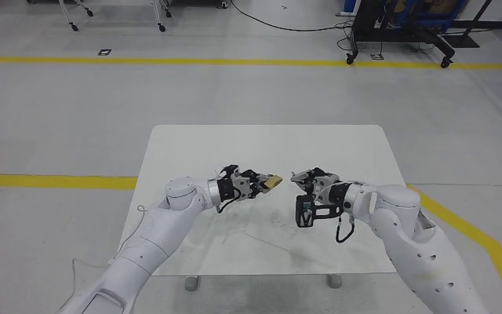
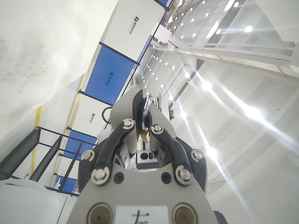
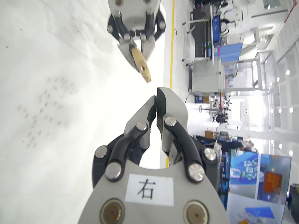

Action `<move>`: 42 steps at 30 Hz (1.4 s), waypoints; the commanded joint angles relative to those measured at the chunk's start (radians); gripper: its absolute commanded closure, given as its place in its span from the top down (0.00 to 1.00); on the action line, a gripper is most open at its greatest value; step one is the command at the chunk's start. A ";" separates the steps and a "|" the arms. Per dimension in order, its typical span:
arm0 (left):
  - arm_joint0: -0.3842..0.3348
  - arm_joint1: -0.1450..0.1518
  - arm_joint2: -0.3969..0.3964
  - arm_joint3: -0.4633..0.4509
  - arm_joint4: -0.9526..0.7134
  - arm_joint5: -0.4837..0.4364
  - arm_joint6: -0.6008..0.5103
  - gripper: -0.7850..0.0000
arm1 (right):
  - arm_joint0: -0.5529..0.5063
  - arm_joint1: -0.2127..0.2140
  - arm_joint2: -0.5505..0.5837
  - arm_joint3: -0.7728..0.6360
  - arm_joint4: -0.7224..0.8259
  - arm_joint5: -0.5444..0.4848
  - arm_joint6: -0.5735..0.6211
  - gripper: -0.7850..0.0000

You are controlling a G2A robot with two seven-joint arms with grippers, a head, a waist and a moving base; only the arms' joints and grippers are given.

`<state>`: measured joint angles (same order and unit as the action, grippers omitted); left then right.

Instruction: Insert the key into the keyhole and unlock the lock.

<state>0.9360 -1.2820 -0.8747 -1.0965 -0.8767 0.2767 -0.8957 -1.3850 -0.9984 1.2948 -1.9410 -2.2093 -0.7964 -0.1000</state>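
One smooth white desk (image 1: 196, 149) with rounded corners fills the middle of the top view. Two grey metal claws meet above its centre. The left claw (image 1: 263, 184) pinches one flat brass lock (image 1: 273, 181) with a silver shackle. The right claw (image 1: 299, 178), just right of it, is pressed together.

Bright ceiling lamps (image 2: 248, 28) throw streaking glare, shadows faint.

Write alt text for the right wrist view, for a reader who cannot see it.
The left claw, facing the camera, grips a brass padlock over a white table. In the foreground the right claw, shut, points toward the padlock without touching it.
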 commanded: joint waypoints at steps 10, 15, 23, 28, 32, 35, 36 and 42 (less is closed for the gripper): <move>-0.009 0.002 -0.008 0.000 0.073 -0.044 -0.029 0.00 | 0.095 -0.021 -0.145 0.056 -0.022 -0.060 0.135 0.00; 0.000 0.004 -0.016 -0.020 0.092 -0.045 -0.032 0.00 | 0.129 -0.027 -0.177 0.061 -0.021 -0.075 0.154 0.00; -0.010 -0.001 0.000 -0.023 0.138 -0.039 -0.016 0.00 | 0.140 -0.031 -0.204 0.034 -0.024 -0.090 0.179 0.00; -0.019 -0.006 0.004 -0.010 0.147 -0.046 -0.009 0.00 | 0.141 -0.030 -0.223 0.012 -0.037 -0.107 0.181 0.00; -0.020 -0.009 -0.007 -0.003 0.140 -0.057 0.012 0.00 | 0.135 -0.028 -0.208 0.013 -0.038 -0.099 0.190 0.00; -0.016 -0.008 -0.017 -0.002 0.145 -0.067 0.034 0.00 | 0.117 -0.022 -0.169 -0.012 -0.021 -0.094 0.192 0.00; -0.014 -0.008 -0.020 -0.002 0.145 -0.068 0.037 0.00 | 0.106 -0.019 -0.154 -0.030 -0.016 -0.099 0.189 0.00; -0.010 -0.010 -0.023 0.005 0.145 -0.047 0.037 0.00 | 0.059 0.003 -0.114 -0.166 -0.028 -0.159 0.074 0.00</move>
<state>0.9263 -1.2912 -0.8988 -1.0937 -0.7325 0.2254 -0.8597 -1.3228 -0.9990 1.1805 -2.0920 -2.2301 -0.9467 0.0038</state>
